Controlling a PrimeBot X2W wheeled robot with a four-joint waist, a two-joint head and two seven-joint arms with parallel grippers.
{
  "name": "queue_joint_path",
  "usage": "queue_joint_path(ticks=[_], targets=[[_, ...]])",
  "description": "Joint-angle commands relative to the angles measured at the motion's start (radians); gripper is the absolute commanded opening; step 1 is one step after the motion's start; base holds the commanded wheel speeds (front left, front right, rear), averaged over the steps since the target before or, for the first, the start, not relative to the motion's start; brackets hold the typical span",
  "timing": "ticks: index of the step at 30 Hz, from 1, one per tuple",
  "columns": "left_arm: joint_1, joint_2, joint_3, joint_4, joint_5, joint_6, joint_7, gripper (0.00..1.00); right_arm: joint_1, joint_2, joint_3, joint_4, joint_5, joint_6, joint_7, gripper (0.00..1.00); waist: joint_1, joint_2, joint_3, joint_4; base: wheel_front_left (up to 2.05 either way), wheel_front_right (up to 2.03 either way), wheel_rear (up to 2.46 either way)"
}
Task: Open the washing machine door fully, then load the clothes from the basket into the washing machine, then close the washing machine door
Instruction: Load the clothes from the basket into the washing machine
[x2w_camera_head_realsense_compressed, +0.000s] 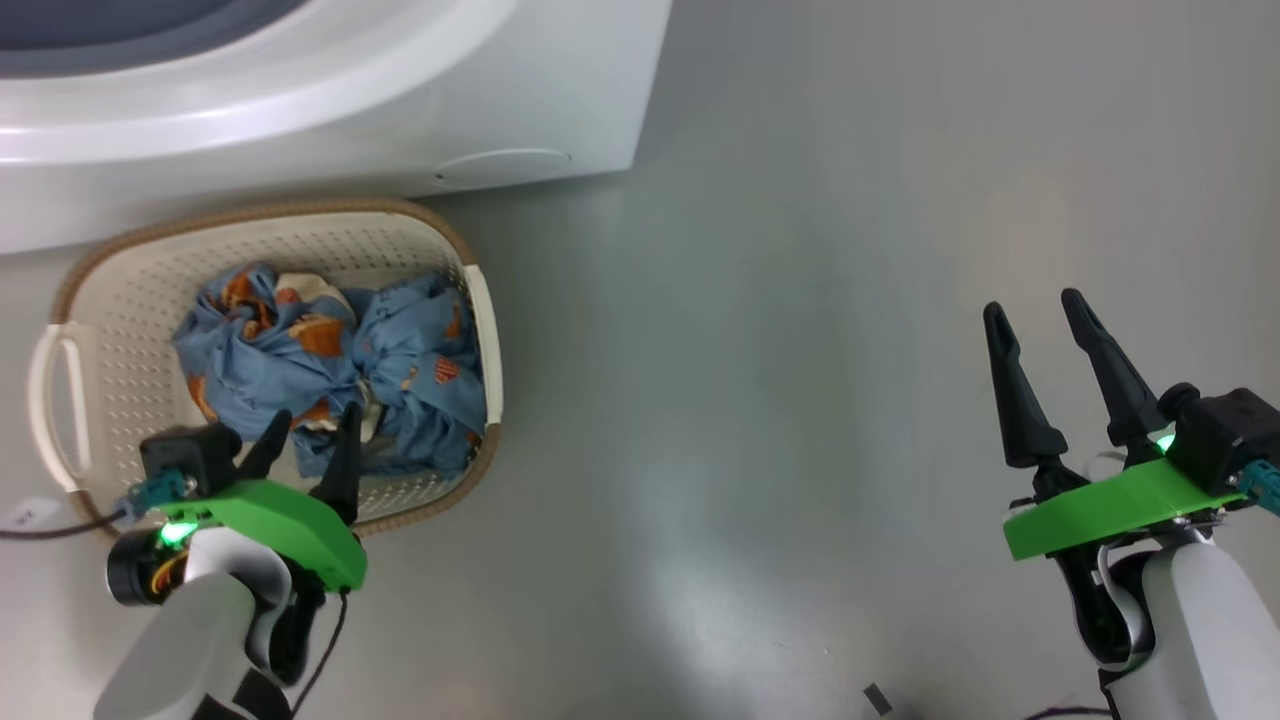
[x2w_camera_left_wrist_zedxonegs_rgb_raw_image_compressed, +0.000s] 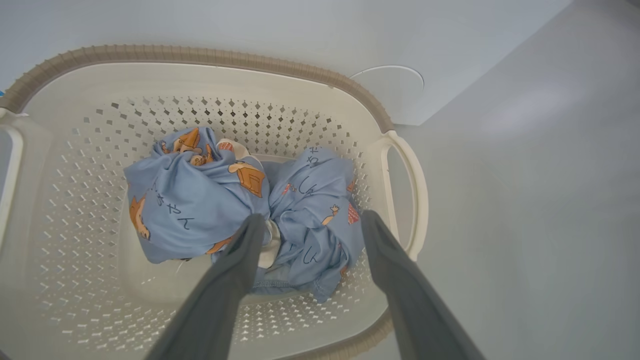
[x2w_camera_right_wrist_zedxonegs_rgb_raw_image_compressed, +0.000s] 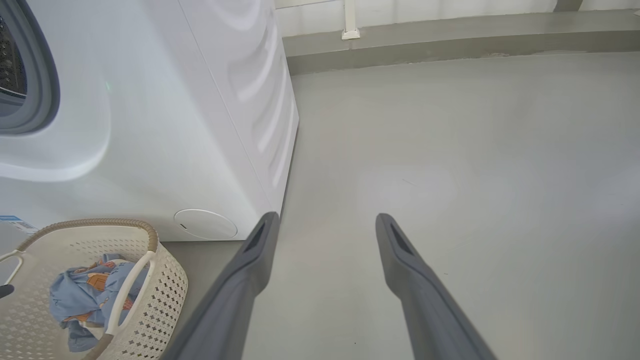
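The washing machine (x2w_camera_head_realsense_compressed: 400, 110) is standing at the far left. In the right wrist view its grey gasket (x2w_camera_right_wrist_zedxonegs_rgb_raw_image_compressed: 42, 90) and steel drum (x2w_camera_right_wrist_zedxonegs_rgb_raw_image_compressed: 9, 65) are showing uncovered, so the opening of the door is looking done. Loading is only beginning, by my reading. The clothes (x2w_camera_head_realsense_compressed: 400, 350) are all lying bunched in the basket (x2w_camera_head_realsense_compressed: 250, 212), which is sitting on the floor (x2w_camera_head_realsense_compressed: 800, 300) just in front of the machine. The left hand (x2w_camera_head_realsense_compressed: 315, 412) is hanging over the basket's near side, fingers spread wide and holding nothing. Its tips are just above or brushing the heap's near edge; I cannot tell which. The right hand (x2w_camera_head_realsense_compressed: 1032, 303) is hovering wide and empty over the floor, well to the right. Loading the clothes and closing the door are remaining.
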Motion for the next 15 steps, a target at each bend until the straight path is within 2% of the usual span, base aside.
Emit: queue_joint_path(ticks=[1,15], targets=[[-0.019,0.045,0.007,0.003,-0.02,-0.002,-0.006,1.0,-0.001,0.005,0.024,-0.029,-0.008,0.001,-0.012,1.0,0.0,0.0,0.045,-0.03,0.0,0.0,0.0],[-0.203,0.132,-0.245,0.106,-0.222,-0.003,-0.006,1.0,-0.055,0.049,0.033,-0.064,-0.02,0.001,-0.012,1.0,0.0,0.0,0.196,-0.086,0.0,0.0,0.0]])
